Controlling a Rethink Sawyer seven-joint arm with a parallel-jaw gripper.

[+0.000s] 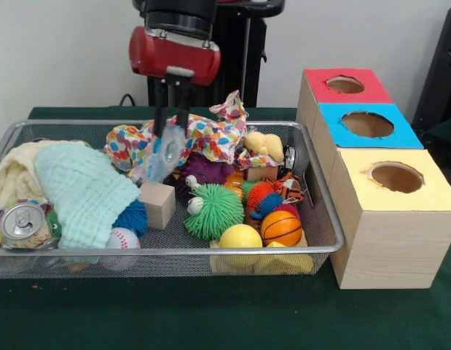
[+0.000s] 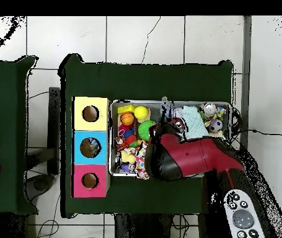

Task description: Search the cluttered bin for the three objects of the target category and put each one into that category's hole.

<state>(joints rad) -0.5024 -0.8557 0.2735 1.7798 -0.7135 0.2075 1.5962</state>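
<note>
A wire mesh bin (image 1: 167, 251) holds a jumble of toys, cloths and a soda can (image 1: 22, 222). My gripper (image 1: 172, 135) hangs over the bin's middle left, just in front of a colourful dotted cloth (image 1: 210, 135). It is shut on a clear, bluish crumpled plastic piece (image 1: 164, 157) that dangles below the fingers. To the right of the bin stand three boxes with round holes: red (image 1: 345, 84), blue (image 1: 367, 124) and yellow (image 1: 397, 177). In the overhead view the red arm (image 2: 186, 158) covers much of the bin (image 2: 113, 139).
In the bin lie a mint cloth (image 1: 83, 193), a cream cloth (image 1: 14, 175), a wooden block (image 1: 158, 204), a baseball (image 1: 123, 238), a green spiky ball (image 1: 213, 211), a yellow ball (image 1: 240, 237), a small basketball (image 1: 281, 227) and a yellow plush (image 1: 264, 144).
</note>
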